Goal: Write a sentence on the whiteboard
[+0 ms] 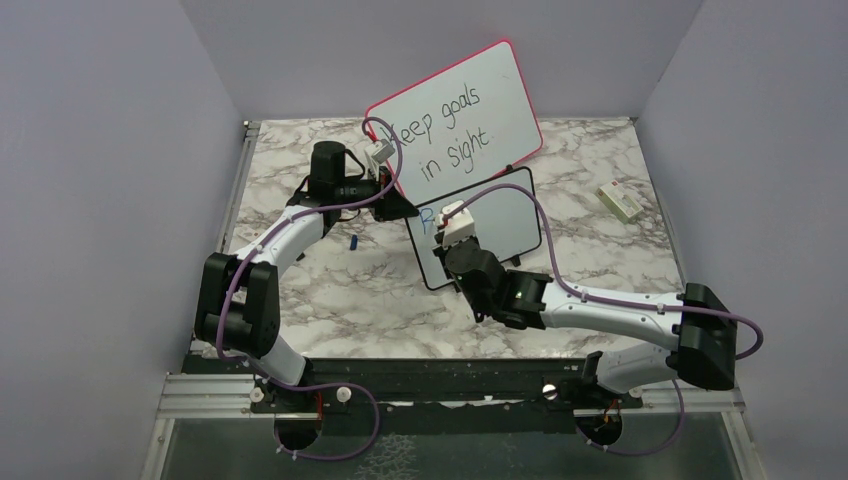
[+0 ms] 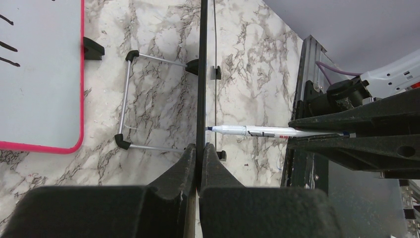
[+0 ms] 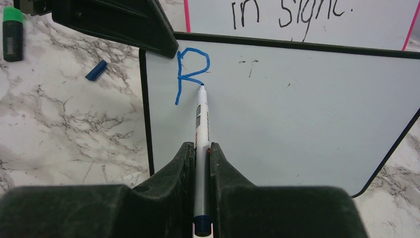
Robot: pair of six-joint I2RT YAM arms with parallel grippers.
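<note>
The small black-framed whiteboard (image 1: 500, 225) stands on the marble table in front of the pink board. My left gripper (image 2: 200, 148) is shut on its upper left edge, which shows edge-on as a black line (image 2: 201, 74) in the left wrist view. My right gripper (image 3: 202, 148) is shut on a white marker (image 3: 201, 119) with a blue tip. The tip touches the whiteboard (image 3: 297, 109) at the lower right of a blue letter (image 3: 190, 69) shaped like an R. That letter, in the top left corner, is all of the sentence that shows.
The pink-framed board (image 1: 460, 115) with black handwriting leans on its wire stand (image 2: 129, 99) behind. A blue marker cap (image 1: 354, 242) lies left of the whiteboard. A green-capped marker (image 3: 12, 32) lies further left, and a small white eraser block (image 1: 621, 201) at the right.
</note>
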